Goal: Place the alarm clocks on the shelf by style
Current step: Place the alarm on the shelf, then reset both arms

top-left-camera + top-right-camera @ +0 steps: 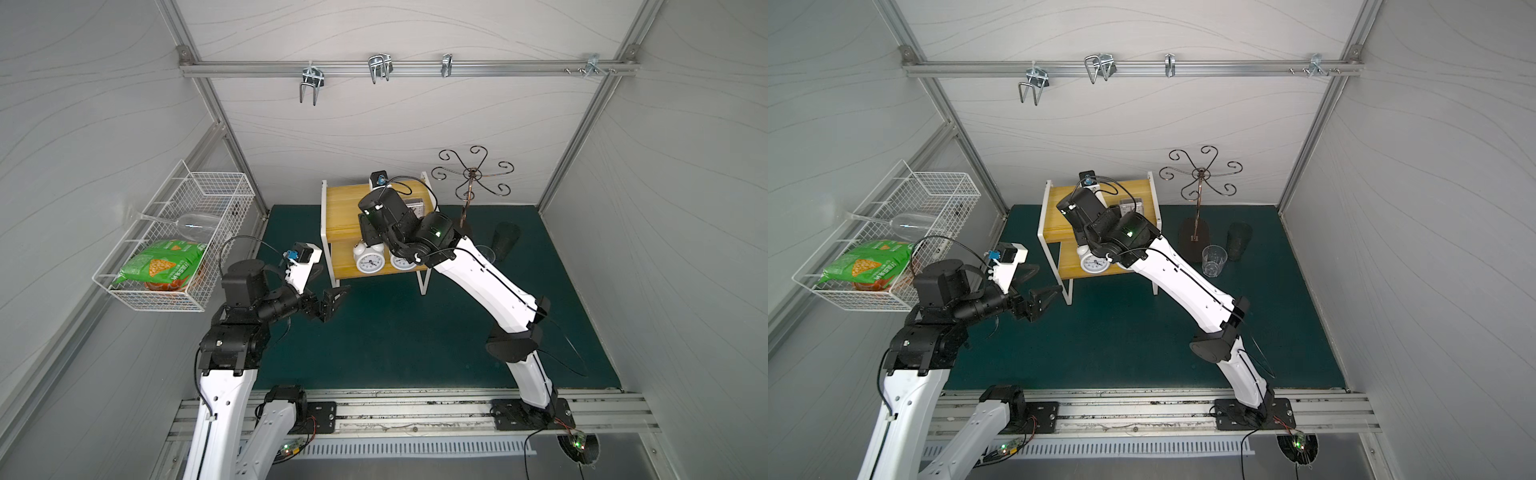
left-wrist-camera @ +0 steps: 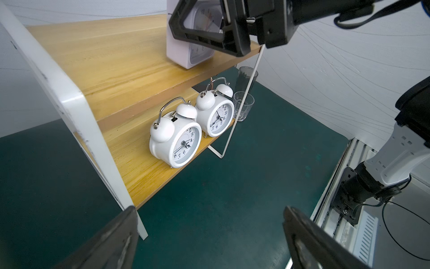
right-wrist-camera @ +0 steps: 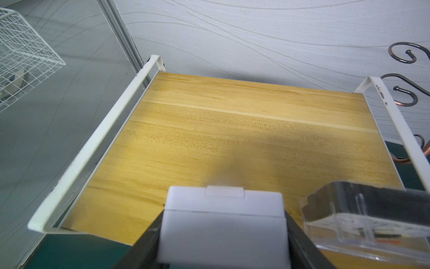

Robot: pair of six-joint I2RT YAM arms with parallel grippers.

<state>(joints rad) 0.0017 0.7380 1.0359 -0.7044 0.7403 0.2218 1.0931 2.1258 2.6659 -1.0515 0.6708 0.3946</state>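
Left gripper [image 1: 333,302]: hangs spread, in front of shelf [image 2: 69,100]. On lower board [image 2: 139,167]: twin-bell clocks [image 2: 176,142] [image 2: 216,116], paired. Farther back, right gripper [image 3: 224,212]: pinches white square clock [image 2: 179,57] on upper board [image 3: 232,130], just beside clear-cased clock [image 3: 363,209]. Could topple either if withdrawn skewed.

Right wrist view: white square clock [image 3: 223,228] blurry, half out of frame; clear-cased clock [image 3: 372,221] partly out too.

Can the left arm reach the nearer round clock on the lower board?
Probably yes: its jaws stand open, facing the round clock, with nothing between; the right arm is at the upper board.
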